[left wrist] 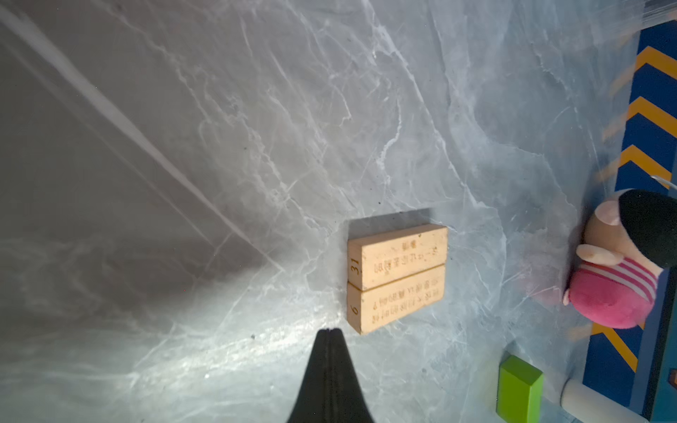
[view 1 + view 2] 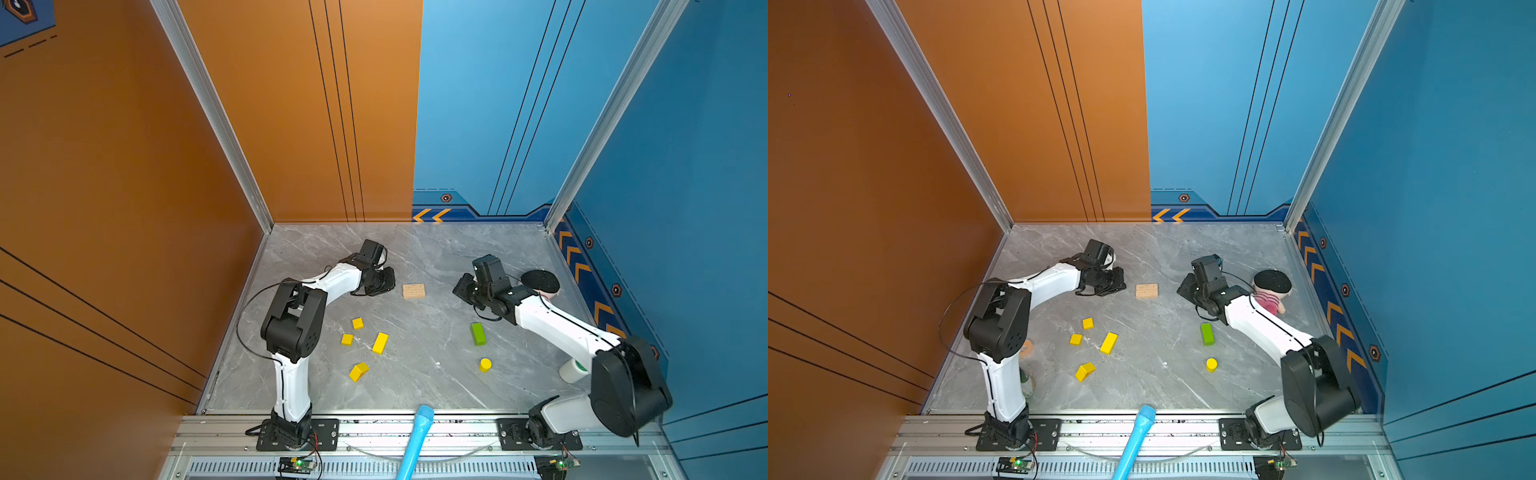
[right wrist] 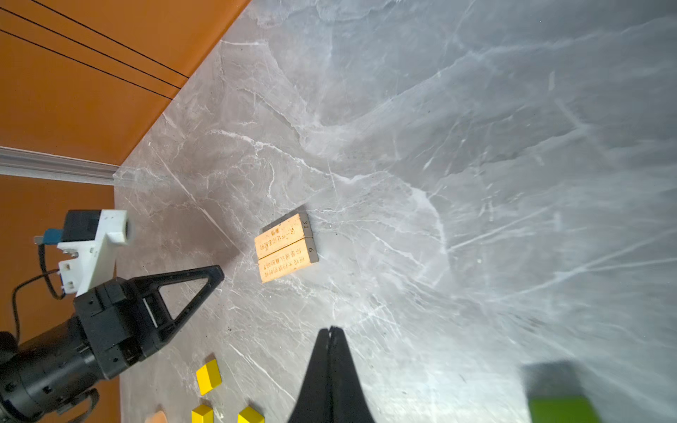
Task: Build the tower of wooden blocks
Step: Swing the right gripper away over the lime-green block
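Two claws, both pressed together and empty: your left gripper (image 1: 329, 331) points at the tan planks (image 1: 397, 278) from their left, its tip near them; your right gripper (image 3: 330, 328) faces them from the right, farther off. Planks: two, flat, side by side, touching, far middle of the table (image 2: 436, 386). Near left, each lying apart: two yellow cubes (image 2: 357, 323), yellow bar (image 2: 380, 343), roof-shaped piece (image 2: 358, 371). Near right: green bar (image 2: 478, 333), with the yellow cylinder (image 2: 485, 364) upright and nearer to you. Far right: plush doll (image 2: 1271, 291). White bottle (image 2: 573, 370), partly hidden behind your right arm
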You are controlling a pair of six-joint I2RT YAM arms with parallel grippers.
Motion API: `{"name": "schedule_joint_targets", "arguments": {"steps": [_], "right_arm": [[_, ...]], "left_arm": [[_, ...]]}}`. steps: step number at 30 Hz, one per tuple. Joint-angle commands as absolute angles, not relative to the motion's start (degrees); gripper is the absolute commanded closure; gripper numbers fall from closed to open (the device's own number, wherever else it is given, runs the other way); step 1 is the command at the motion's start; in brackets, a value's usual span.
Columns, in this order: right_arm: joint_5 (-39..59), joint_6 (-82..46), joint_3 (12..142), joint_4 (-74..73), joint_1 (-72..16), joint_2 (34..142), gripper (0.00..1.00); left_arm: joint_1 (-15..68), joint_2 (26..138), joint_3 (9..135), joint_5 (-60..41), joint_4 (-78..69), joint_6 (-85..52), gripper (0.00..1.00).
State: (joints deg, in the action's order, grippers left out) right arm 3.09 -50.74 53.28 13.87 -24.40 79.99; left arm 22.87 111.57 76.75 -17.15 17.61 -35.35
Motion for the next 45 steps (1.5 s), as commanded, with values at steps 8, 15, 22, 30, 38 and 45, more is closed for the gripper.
{"name": "schedule_joint_targets", "arguments": {"steps": [8,15,22,30,38,45], "right_arm": [[-3.42,-49.75,43.31,34.74,-25.68,65.54,0.61],[-6.73,-55.72,36.34,36.74,-29.38,57.76,0.31],[-8.30,-57.57,33.53,36.99,-30.93,57.20,0.13],[-8.56,-53.97,35.39,36.25,-30.51,65.26,0.14],[-6.07,-50.11,36.69,30.67,-27.65,69.26,0.14],[-2.98,-47.60,39.24,27.08,-27.25,74.26,0.14]], "left_arm": [[23.33,99.67,70.16,-16.80,18.90,-32.52,1.00],[25.16,94.66,68.02,-16.61,19.95,-32.06,0.94],[27.02,92.16,67.59,-15.96,20.39,-31.91,0.76],[27.71,91.48,67.67,-15.29,20.79,-31.57,0.79],[27.72,91.58,67.95,-15.04,21.09,-31.55,0.81],[27.69,91.96,68.29,-14.88,21.36,-31.55,0.83]]}}
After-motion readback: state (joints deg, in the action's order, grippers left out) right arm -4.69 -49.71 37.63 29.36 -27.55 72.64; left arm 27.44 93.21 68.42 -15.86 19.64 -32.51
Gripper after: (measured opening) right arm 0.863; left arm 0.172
